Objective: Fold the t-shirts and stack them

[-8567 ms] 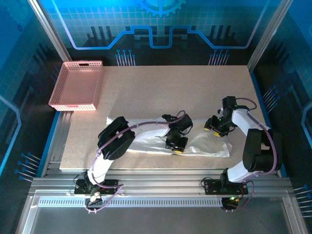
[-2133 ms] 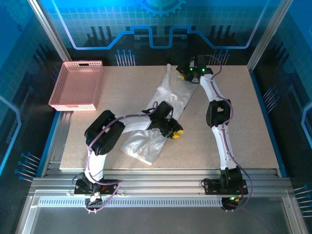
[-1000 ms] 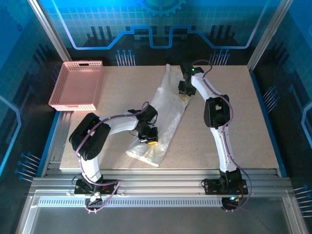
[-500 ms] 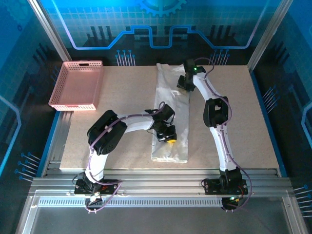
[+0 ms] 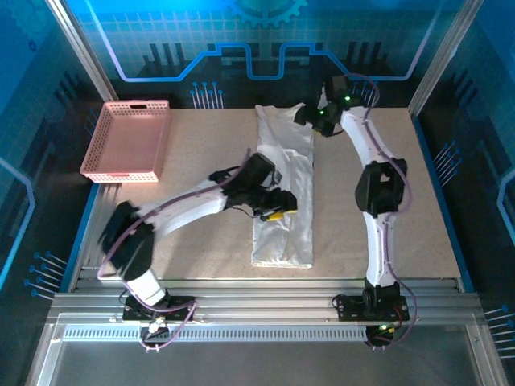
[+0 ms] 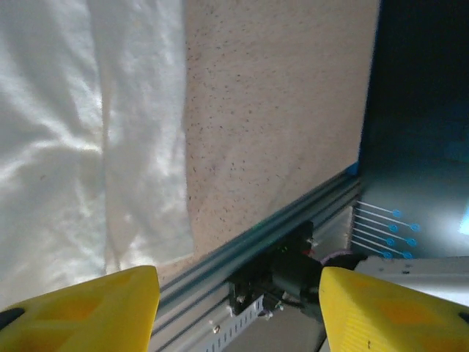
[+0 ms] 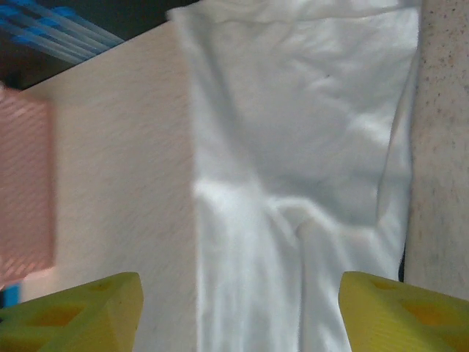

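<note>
Near edge: t-shirt lies flat as long narrow strip running up table — laid out for cross fold, I'd judge. Left gripper over mid-strip, jaws spread, empty. Far end — right gripper, jaws wide, holding nothing.

The speckled table bears a long white t-shirt and, perhaps overhanging, a pink basket.
</note>
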